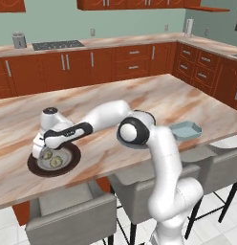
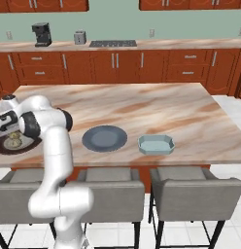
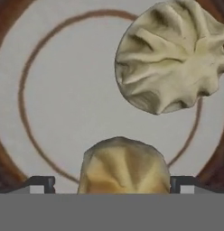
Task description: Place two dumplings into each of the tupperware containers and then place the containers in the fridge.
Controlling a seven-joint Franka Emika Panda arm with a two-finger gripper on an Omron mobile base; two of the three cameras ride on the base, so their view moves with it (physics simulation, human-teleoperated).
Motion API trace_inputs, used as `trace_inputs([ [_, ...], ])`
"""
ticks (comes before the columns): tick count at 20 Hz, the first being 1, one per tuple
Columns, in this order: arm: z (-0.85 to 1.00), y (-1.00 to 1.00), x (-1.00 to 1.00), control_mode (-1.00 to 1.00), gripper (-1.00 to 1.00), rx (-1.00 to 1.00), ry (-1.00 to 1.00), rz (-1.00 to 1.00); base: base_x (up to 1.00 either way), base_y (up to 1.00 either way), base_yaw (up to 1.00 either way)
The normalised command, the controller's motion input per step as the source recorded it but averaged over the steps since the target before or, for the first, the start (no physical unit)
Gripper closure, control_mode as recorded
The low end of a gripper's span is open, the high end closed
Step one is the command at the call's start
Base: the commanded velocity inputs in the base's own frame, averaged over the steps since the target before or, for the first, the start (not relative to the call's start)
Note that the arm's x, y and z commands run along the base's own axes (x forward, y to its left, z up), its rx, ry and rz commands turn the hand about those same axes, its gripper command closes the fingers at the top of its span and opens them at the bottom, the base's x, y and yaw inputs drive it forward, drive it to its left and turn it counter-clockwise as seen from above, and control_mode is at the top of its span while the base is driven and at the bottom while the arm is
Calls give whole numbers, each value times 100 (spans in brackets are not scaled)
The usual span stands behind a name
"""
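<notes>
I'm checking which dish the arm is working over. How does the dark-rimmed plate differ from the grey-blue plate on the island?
The dark-rimmed plate has a pale centre inside a dark brown rim; the grey-blue plate is one flat colour. The dark-rimmed plate holds dumplings; the grey-blue plate is bare. The end effector hangs right over the dark-rimmed plate, a dumpling between its fingertips, while nothing is over the grey-blue plate. Both are round and lie flat on the marble island.

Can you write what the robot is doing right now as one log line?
step: picking dumpling | tool: down over dark-rimmed plate, fingers either side of near dumpling | second dumpling: on plate | tupperware container: empty
</notes>
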Motion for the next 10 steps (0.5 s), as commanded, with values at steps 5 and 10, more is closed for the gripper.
trace_inputs([
  [5,-53,3,0,-100,-100,-1,6,-18,0,0,0],
  [10,-54,1,0,-100,100,0,13,-17,0,0,0],
])
